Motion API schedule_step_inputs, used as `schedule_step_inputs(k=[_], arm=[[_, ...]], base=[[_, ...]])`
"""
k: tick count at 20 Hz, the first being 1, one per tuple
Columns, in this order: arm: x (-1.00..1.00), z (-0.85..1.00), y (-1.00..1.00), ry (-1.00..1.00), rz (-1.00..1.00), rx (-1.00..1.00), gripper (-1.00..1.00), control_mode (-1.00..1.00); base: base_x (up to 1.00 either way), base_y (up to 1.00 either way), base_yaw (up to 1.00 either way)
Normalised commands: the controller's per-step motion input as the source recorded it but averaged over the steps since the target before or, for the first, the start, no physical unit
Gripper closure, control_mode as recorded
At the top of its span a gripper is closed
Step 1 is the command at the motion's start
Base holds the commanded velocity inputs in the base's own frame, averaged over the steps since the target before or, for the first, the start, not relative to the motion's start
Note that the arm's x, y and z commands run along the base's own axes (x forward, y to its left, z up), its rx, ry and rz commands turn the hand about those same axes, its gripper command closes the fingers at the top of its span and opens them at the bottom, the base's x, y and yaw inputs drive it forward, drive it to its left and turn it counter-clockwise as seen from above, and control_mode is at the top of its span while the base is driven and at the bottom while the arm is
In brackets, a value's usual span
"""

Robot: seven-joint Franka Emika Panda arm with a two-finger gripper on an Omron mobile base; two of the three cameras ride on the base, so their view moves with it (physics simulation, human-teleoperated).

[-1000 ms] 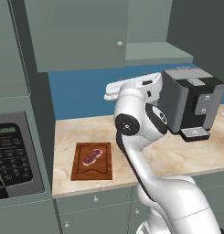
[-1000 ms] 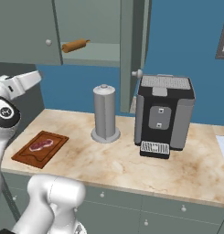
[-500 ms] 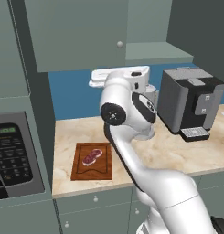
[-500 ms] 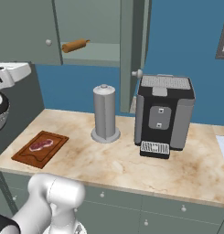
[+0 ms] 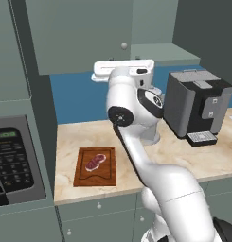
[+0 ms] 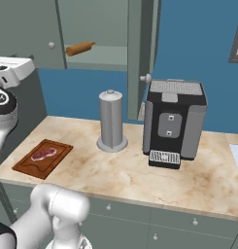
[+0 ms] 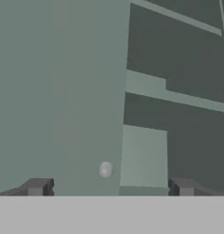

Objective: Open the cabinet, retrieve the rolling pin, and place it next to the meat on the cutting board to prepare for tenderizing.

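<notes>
Claw (image 7: 109,187) wide open, holding nothing.

Left base view: black coffee machine (image 5: 197,108) on the marble counter (image 5: 202,158), oven panel (image 5: 13,160) at left. Cutting board (image 5: 95,166) reddish-brown, with the meat (image 5: 95,161) pink on it. Arm raised, hand level under the cabinet (image 5: 79,35).

Right base view: grey cylinder (image 6: 111,120) between board and coffee machine. Right cabinet door swung open; rolling pin (image 6: 79,48), light tan, lying on the shelf inside.

Hand view: fingertips (image 7: 36,187) spread, aimed at the closed left door, its round knob (image 7: 105,169) between them.
</notes>
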Motion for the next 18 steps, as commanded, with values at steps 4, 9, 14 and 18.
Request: schedule_step_inputs(k=[4, 9, 14, 18], arm=[[0.38, 0.08, -0.14, 0.01, 0.00, 0.03, -1.00, -1.00], [0.54, 0.09, -0.05, 0.06, 0.00, 0.09, -1.00, -1.00], [0.55, 0.01, -0.01, 0.01, 0.00, 0.09, -1.00, -1.00], [0.44, 0.00, 0.00, 0.00, 0.02, 0.07, -1.00, -1.00]], base=[[0.00, 0.00, 0.00], [0.00, 0.00, 0.00], [0.00, 0.00, 0.00], [0.00, 0.00, 0.00]])
